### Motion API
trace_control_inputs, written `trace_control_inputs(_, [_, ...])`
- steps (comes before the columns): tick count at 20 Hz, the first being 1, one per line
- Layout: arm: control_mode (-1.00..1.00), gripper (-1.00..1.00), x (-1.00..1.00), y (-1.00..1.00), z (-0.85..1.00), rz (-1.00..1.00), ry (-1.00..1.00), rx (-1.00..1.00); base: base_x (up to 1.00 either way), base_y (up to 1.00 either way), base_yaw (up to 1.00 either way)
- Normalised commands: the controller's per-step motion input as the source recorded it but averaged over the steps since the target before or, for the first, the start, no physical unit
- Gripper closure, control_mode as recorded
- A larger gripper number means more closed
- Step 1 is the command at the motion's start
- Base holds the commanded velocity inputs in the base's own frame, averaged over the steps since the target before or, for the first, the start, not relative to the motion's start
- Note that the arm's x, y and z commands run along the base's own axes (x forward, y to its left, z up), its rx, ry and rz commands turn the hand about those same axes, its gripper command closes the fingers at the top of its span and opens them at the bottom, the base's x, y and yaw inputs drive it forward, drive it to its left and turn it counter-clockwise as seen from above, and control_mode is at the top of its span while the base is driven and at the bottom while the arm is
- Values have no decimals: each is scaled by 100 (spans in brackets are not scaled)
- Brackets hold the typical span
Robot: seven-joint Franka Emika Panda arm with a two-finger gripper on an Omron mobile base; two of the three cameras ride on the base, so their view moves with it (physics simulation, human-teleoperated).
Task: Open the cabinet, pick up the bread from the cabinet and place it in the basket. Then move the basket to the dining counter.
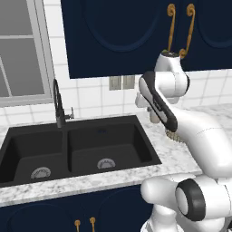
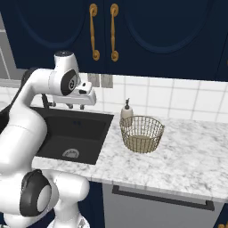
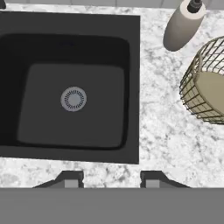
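Item: wire basket, round, tan mesh, standing on the marble counter right of the black sink.
We note the cabinet doors shut above it, brass handles paired; the hand view adds the soap bottle just beside the basket; gripper fingers part-open, holding nothing, over the sink edge.

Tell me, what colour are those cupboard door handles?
Brass-gold handles on navy doors, clearest in the right base view.
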Motion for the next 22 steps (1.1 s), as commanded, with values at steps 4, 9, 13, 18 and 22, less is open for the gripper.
trace_control_inputs(4, [-100,-100,-74,-2,9,0,-27,0,0,0,0])
trace_control_inputs(9, [-100,-100,-44,-30,74,-1,-43,0,0,0,0])
trace_control_inputs(13, [-100,-100,-1,-39,98,-5,-41,0,0,0,0])
trace_control_inputs(18, [-100,-100,1,-32,95,-3,-34,0,0,0,0])
trace_control_inputs(22, [-100,-100,23,-2,69,0,-28,0,0,0,0])
